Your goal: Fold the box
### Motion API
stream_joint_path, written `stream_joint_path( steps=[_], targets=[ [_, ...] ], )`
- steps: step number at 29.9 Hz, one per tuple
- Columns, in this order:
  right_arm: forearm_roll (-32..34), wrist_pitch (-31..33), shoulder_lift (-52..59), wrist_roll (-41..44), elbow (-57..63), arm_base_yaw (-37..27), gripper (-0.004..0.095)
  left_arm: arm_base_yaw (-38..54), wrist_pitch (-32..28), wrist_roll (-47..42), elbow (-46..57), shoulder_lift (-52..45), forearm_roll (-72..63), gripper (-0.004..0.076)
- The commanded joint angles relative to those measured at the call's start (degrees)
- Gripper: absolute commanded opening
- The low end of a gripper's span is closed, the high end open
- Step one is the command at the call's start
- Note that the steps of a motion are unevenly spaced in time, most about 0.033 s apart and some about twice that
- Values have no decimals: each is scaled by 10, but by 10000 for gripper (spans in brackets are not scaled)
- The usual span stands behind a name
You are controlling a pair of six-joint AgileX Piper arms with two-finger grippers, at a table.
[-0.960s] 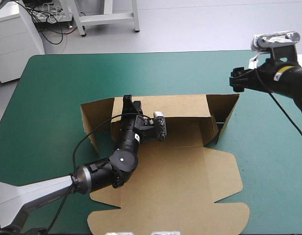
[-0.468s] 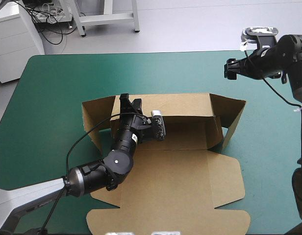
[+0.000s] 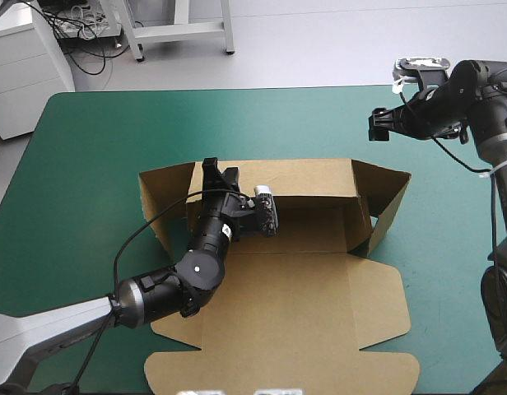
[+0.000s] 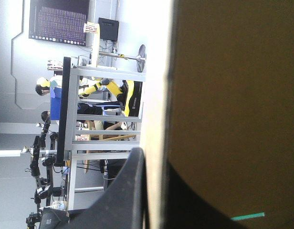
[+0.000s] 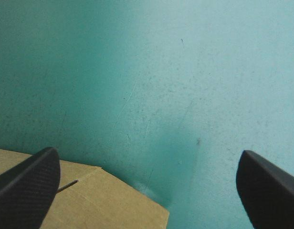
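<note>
The brown box (image 3: 295, 313) sits mid-table on the teal-green cover (image 3: 97, 148), back wall (image 3: 286, 177) and side flaps up, lid flat toward the near edge. The left gripper (image 3: 214, 171) is on that back wall's top edge. From above its grip is hard to read, but the left wrist view settles it: one black finger (image 4: 130, 191) each side of the board, pinching it. Over on the right, the right gripper (image 3: 375, 127) hangs above bare cover beyond the box's far right corner. Its own camera shows the fingers (image 5: 27, 186) spread wide, with only a corner of board beneath.
</note>
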State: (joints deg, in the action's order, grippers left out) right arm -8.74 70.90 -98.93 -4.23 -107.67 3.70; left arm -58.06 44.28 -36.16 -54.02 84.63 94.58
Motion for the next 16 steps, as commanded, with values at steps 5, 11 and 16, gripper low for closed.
stream_joint_path(
  steps=[5, 11, 16],
  targets=[
    [-14, -11, 20, -12, -3, -5, 899, 6, 16, 10, -15, -19, 13, -15],
    [-19, -5, 21, -33, 72, -6, 898, 6, 15, 13, -15, -18, 13, -15],
    [-18, -4, 38, -36, 82, -6, 898, 6, 15, 13, -15, -18, 13, -15]
  ],
)
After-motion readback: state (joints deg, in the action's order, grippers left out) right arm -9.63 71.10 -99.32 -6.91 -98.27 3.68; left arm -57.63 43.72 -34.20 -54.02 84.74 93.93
